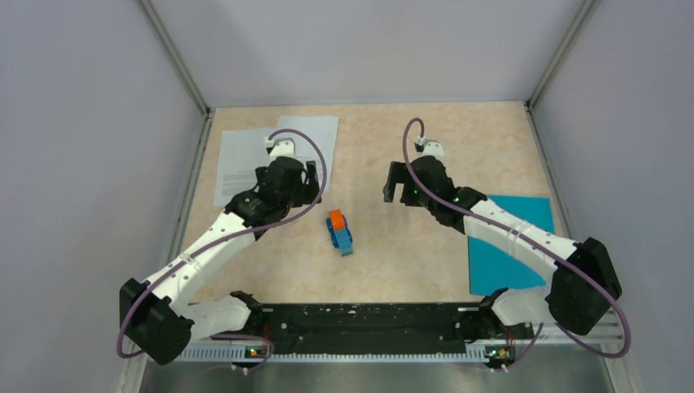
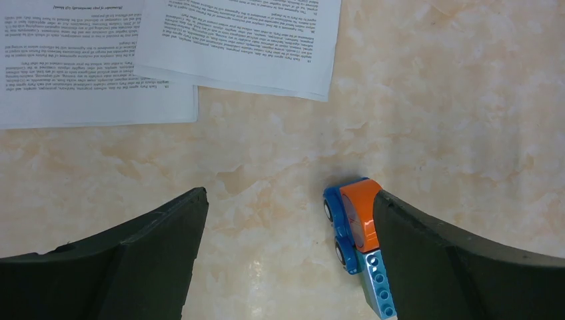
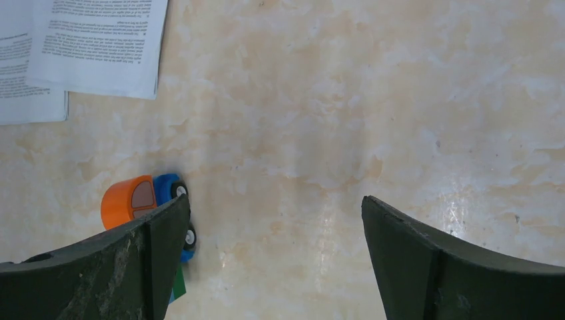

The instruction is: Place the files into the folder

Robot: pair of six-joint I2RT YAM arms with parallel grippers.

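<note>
The files (image 1: 245,151) are white printed sheets, overlapping, flat at the table's far left. They also show in the left wrist view (image 2: 233,40) and the right wrist view (image 3: 100,40). The folder (image 1: 524,214) lies closed, teal cover up, at the right, partly under my right arm. My left gripper (image 1: 309,178) is open and empty, just near-side of the files' right edge; in its own view (image 2: 290,220) it hovers over bare table. My right gripper (image 1: 398,187) is open and empty over the table's middle (image 3: 276,213), left of the folder.
A small orange-and-blue toy truck (image 1: 339,232) lies on the table between the arms; it sits by my left gripper's right finger (image 2: 356,227) and beside my right gripper's left finger (image 3: 130,200). Grey walls close in the table on three sides.
</note>
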